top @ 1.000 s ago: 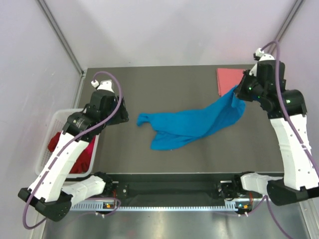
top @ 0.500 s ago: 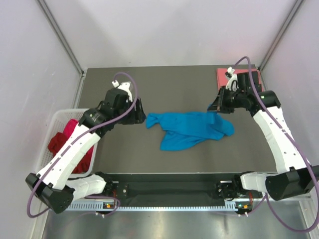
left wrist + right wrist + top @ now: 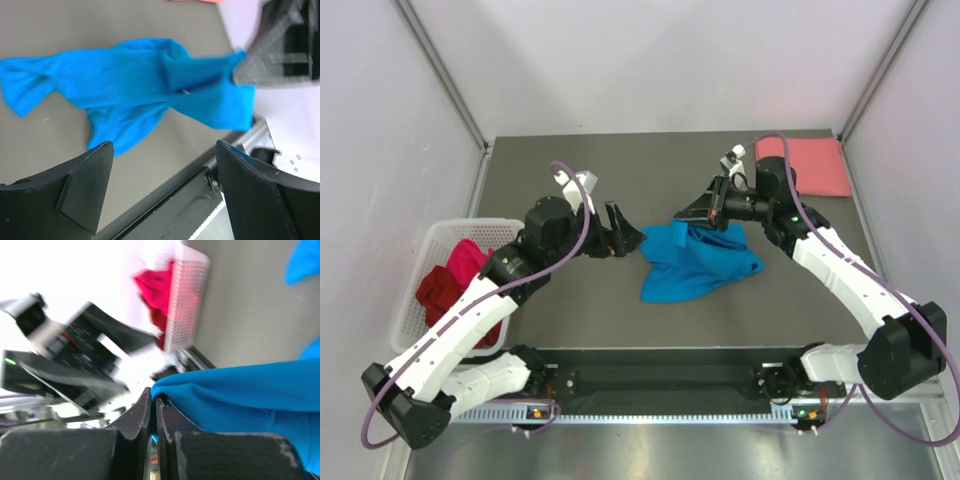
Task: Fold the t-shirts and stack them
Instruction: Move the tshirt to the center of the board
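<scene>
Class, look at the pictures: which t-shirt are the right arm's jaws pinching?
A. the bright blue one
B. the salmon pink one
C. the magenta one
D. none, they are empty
A: the right wrist view shows the right arm's jaws shut on a fold of the blue t-shirt; the salmon pink t-shirt lies apart at the far right corner, the magenta t-shirt in the basket.

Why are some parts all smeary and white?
Left wrist view: the blue t-shirt is fairly clear, the right arm at upper right smears with motion blur. Right wrist view: background glares white, the left arm and basket look blurry, the fingers up close are sharp. Top view: even light, sharp.
</scene>
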`<state>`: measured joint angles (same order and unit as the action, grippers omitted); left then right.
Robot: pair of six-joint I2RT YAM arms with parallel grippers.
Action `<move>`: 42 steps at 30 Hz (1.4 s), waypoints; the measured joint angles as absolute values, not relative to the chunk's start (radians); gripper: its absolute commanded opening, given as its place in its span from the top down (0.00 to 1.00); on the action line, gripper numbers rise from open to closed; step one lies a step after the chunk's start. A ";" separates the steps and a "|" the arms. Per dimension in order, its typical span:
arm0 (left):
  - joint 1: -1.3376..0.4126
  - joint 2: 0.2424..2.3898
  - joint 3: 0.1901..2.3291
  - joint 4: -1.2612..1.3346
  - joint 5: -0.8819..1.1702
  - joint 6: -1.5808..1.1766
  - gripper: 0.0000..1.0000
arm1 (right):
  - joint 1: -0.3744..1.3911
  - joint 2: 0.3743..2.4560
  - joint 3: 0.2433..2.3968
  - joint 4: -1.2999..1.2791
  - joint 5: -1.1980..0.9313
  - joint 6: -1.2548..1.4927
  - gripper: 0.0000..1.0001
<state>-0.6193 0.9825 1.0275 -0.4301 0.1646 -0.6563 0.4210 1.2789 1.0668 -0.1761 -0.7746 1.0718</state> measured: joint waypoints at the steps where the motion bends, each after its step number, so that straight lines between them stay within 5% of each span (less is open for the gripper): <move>1: -0.638 0.982 1.026 -0.415 0.164 -0.650 0.12 | 0.424 1.279 1.067 -0.139 -0.773 1.106 1.00; 7: -0.705 0.993 1.026 -0.393 0.110 -0.594 0.17 | 0.425 1.317 1.151 -0.085 -0.756 1.170 1.00; 13: -0.702 1.028 1.042 -0.498 -0.025 -0.557 0.17 | 0.381 1.393 1.471 -0.498 -0.565 0.856 0.99; 23: -0.652 1.257 1.139 -0.501 -0.133 -0.471 0.10 | 0.248 1.425 1.696 -0.919 -0.285 0.489 1.00; 28: -0.588 1.615 1.295 -0.495 -0.135 -0.438 0.30 | 0.248 1.404 1.757 -0.998 -0.261 0.443 0.99; 33: -0.500 1.938 1.498 -0.579 -0.087 -0.466 0.38 | 0.248 1.333 1.721 -1.049 -0.234 0.430 0.99; 42: -0.484 2.047 1.587 -0.664 -0.008 -0.531 0.52 | 0.248 1.202 1.597 -1.088 -0.202 0.428 0.99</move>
